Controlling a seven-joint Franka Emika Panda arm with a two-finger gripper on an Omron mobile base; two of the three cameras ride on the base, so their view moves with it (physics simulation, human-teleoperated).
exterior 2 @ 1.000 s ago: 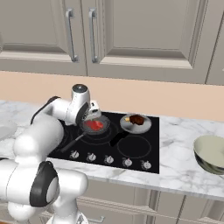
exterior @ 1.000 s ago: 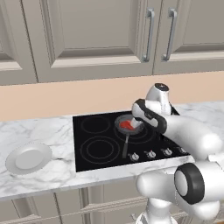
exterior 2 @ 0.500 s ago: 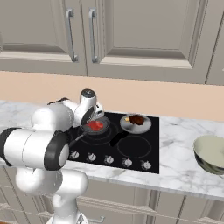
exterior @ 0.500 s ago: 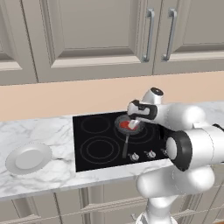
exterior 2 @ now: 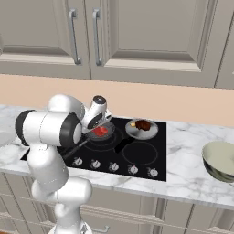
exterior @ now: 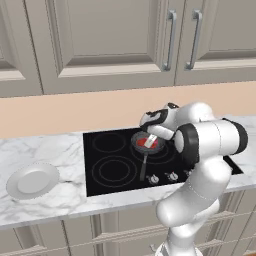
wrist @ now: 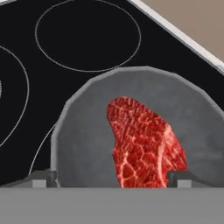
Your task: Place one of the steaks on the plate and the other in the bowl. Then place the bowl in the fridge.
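Observation:
One bright-red steak (wrist: 144,144) lies in the dark long-handled frying pan (exterior: 147,144) on the black cooktop. My gripper (wrist: 111,177) hangs low over the pan, open, with a fingertip (wrist: 43,177) at each side of the steak and nothing gripped. From the right base view the gripper (exterior 2: 101,125) sits just above that steak (exterior 2: 102,131). A darker piece of meat (exterior 2: 143,124) lies in a grey round vessel (exterior 2: 141,130) to the right of the pan. The white plate (exterior: 32,180) rests on the marble counter far left. The cream bowl (exterior 2: 220,160) stands on the counter far right.
The black cooktop (exterior: 115,165) has knobs (exterior 2: 114,167) along its front edge. The pan's handle (exterior: 143,167) points toward the counter front. Grey wall cabinets (exterior: 115,40) hang above a beige backsplash. My own arm (exterior: 205,145) bulks over the cooktop's right side.
The hand has come down and a little left over the pan and steak, and the arm's elbow has swung upward. The plate, bowl and pans have not moved.

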